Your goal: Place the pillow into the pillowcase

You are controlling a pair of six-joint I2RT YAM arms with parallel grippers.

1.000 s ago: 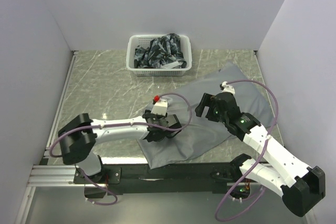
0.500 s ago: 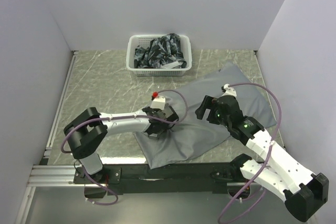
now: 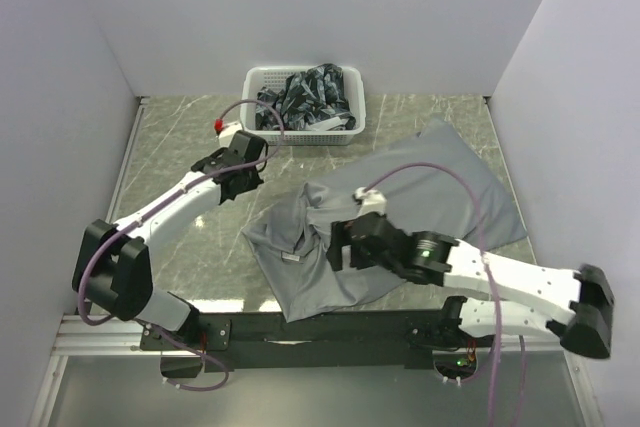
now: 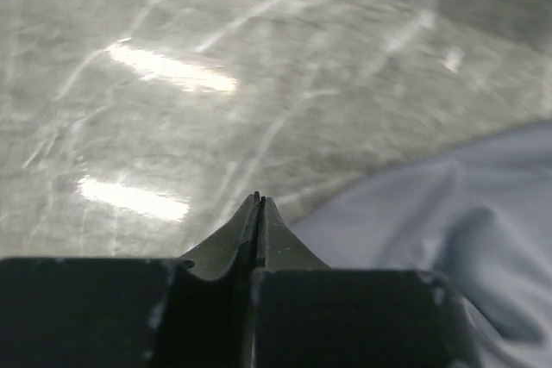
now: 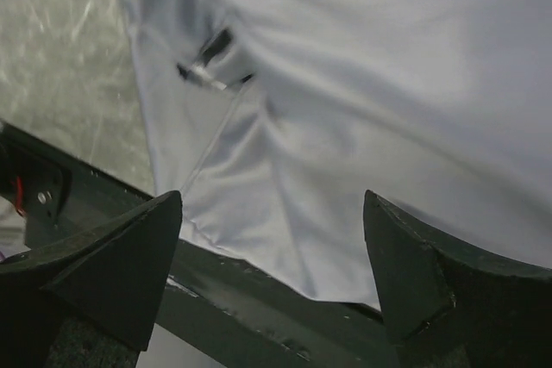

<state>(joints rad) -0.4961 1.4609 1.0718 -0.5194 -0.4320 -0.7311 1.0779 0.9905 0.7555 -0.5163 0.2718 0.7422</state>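
While the right gripper (image 5: 272, 204) hung wide open above the pillowcase (image 3: 420, 197), rumpled across the table's (image 3: 180, 132) near right part, I saw no bare pillow and judged it inside. My left gripper (image 4: 259, 204) was pinched together, empty, above the table. I judged a shallow pinch beside the dark tab (image 5: 211, 62), then a gentle tug, best.

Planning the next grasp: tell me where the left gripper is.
In the top view, the left gripper is left of centre over bare table, between the basket behind it and the pillowcase to its right, shut on nothing.
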